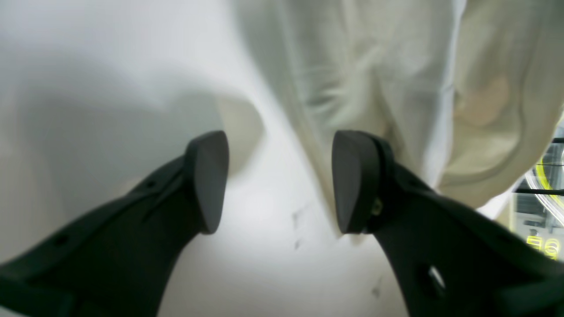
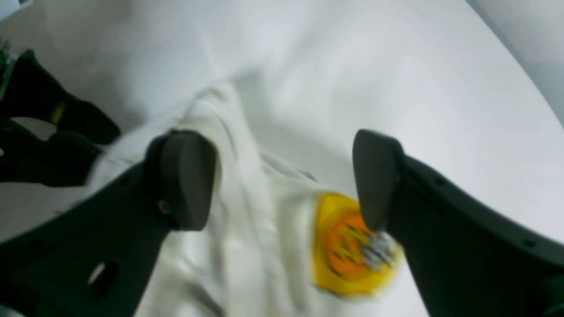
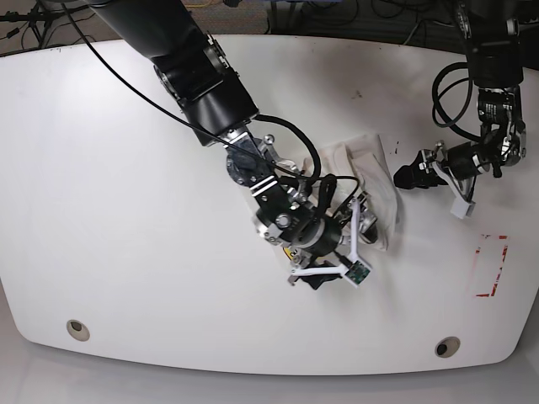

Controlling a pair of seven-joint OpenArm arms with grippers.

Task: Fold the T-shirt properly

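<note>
Much of the T-shirt [image 3: 370, 181] is hidden in the base view: the right arm reaches across it, so only a bunched off-white heap shows near the middle of the white desk [image 3: 109, 210], towards its right half. Both wrist views are blurred. The badge [image 2: 352, 246] on the cloth is a yellow shape with an orange centre and dark marks that cannot be read; one finger of the right pincer [image 2: 282, 180] cuts across its edge. That pincer hangs over the shirt with its jaws spread wide, cloth lying between and below them, nothing clamped. The left pincer [image 1: 280, 182] also stands parted with bare desk in the gap; its one finger lies against the shirt's edge, but whether it touches is unclear. In the base view the left pincer sits just beside the heap. A red outline [image 3: 491, 265] is marked near the desk's right edge, with no legible writing.
</note>
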